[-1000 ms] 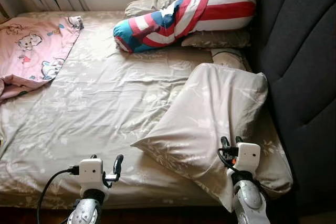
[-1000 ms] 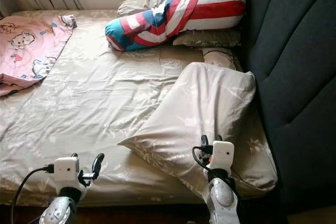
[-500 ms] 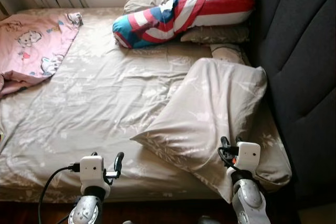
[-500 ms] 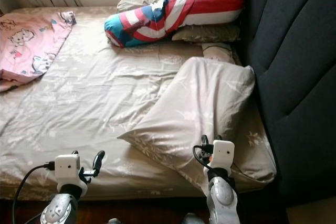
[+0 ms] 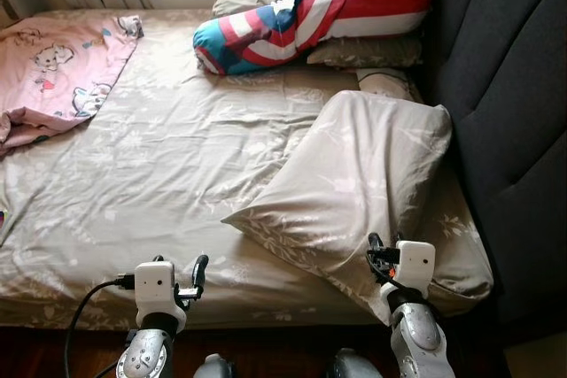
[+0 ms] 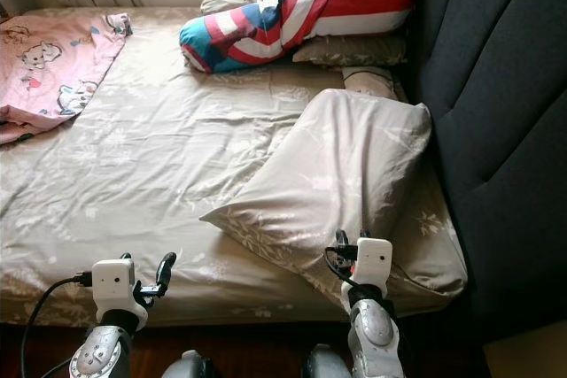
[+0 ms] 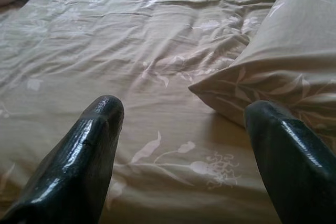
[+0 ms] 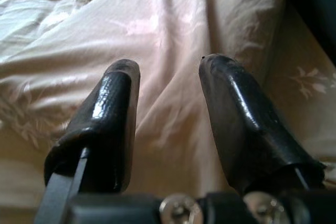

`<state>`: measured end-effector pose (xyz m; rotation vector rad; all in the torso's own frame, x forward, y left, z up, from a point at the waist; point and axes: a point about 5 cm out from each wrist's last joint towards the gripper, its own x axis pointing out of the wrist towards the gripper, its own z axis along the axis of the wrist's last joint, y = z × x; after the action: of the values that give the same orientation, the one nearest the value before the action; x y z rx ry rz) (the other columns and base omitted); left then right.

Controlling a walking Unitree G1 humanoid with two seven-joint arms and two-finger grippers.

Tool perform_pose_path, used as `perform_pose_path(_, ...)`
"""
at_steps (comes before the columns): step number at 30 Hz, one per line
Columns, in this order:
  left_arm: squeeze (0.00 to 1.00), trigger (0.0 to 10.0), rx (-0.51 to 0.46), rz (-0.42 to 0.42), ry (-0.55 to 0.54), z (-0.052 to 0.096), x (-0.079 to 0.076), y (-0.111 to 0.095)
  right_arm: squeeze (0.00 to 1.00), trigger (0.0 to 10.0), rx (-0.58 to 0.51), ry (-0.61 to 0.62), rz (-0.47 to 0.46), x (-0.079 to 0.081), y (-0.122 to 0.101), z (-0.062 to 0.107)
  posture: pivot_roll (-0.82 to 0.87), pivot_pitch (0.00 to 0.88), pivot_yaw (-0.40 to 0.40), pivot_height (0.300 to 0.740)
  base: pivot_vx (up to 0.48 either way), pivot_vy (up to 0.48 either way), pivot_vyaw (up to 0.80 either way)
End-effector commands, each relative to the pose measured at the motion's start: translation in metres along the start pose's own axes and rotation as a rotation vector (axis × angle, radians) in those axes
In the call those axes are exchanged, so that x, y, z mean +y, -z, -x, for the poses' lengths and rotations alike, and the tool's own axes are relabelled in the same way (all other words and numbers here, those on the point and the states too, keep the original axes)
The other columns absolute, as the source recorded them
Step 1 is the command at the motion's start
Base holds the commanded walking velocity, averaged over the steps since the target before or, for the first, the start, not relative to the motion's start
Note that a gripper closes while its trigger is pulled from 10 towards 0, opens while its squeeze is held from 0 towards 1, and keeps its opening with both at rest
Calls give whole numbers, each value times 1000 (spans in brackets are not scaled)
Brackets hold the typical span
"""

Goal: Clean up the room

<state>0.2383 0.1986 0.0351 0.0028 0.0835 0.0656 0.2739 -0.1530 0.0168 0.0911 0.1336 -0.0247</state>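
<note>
We stand at the near edge of the bed (image 5: 159, 210), both arms raised just over that edge. Our left gripper (image 7: 181, 114) hangs above bare sheet, its two black fingers (image 7: 94, 145) spread wide with nothing between them. Our right gripper (image 8: 168, 87) hovers over the near end of the beige leaf-print pillow (image 5: 354, 183), its fingers (image 8: 113, 108) parted and holding nothing, the cloth lying under the gap between them.

That pillow lies askew near the bed's right side, one corner pointing toward the middle of the mattress and its far end leaning toward the dark padded headboard (image 5: 505, 86) that runs along the right edge. Beyond it, at the far right corner, a red, white and blue striped bolster (image 5: 310, 15) rests on top of more beige pillows (image 5: 363, 52). At the far left corner a pink cartoon-print blanket (image 5: 53, 68) lies rumpled, spilling toward the left edge.

We judge the step in hand to be straightening the crooked pillow, and it has not yet been gripped. The next move likely calls for lowering the right gripper onto the near fold, pinching enough cloth to hold, then swinging the pillow square against the headboard; soft fabric may slip from a shallow pinch.
</note>
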Motion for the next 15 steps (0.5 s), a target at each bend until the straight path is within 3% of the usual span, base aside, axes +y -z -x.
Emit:
perform_pose_path(1, 0, 10000, 11, 5, -6, 0, 0, 1, 0, 10000, 1, -5, -9, 0, 1, 0, -113, 156, 13, 663, 0, 0, 0)
perform_pose_path(15, 0, 10000, 3, 8, -11, -3, -1, -1, 0, 10000, 6, -7, -12, 0, 2, -4, -99, 154, 9, 663, 0, 0, 0)
